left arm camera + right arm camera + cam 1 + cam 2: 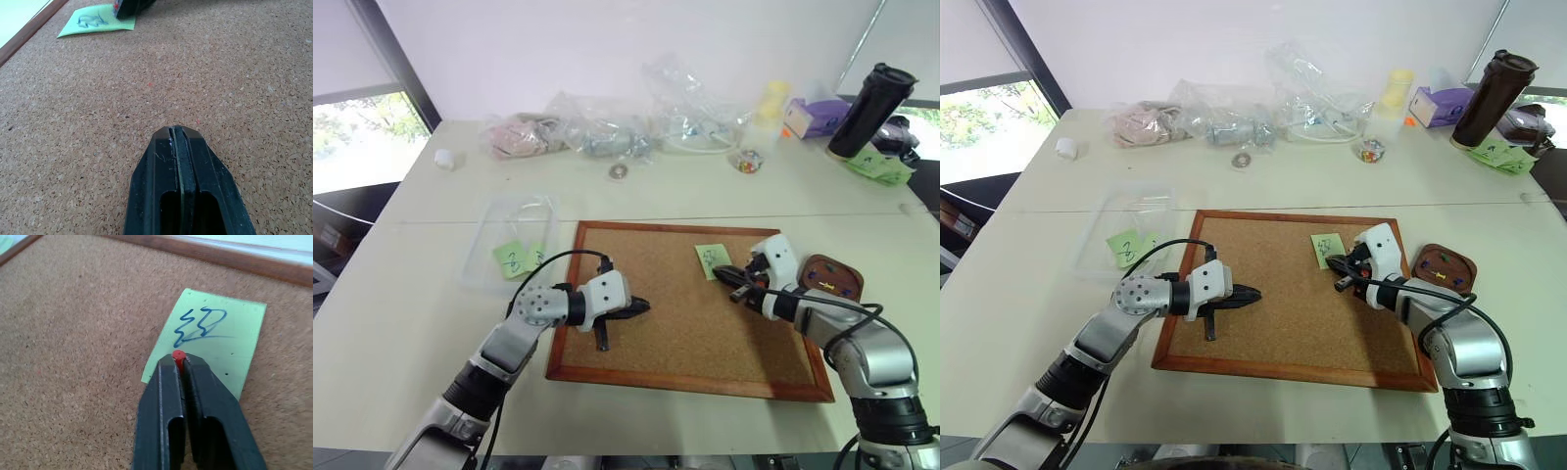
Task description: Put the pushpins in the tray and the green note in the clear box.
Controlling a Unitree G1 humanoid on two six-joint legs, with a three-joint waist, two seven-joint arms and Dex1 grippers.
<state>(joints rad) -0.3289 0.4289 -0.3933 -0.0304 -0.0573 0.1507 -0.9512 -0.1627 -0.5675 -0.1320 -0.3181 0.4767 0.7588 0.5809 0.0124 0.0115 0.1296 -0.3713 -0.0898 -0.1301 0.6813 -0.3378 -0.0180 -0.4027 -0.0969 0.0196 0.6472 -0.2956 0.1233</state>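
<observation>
The green note (215,340) with blue scribbles lies on the corkboard (685,323), near its far edge. My right gripper (178,361) is over the note's near edge, shut on a red-headed pushpin (178,355) pinched at its fingertips. The reddish-brown tray (848,278) sits just right of the board beside that arm, with a few small coloured pins in it. The clear box (484,211) stands left of the board and holds green notes. My left gripper (176,134) is shut with nothing in it, low over the board's left part and pointing right.
Wrinkled clear plastic bags (607,132) line the table's back. A black bottle (869,110), a stack of green notes (879,164), a purple box (818,116) and a small jar (750,160) stand at the back right. A white cap (443,158) lies far left.
</observation>
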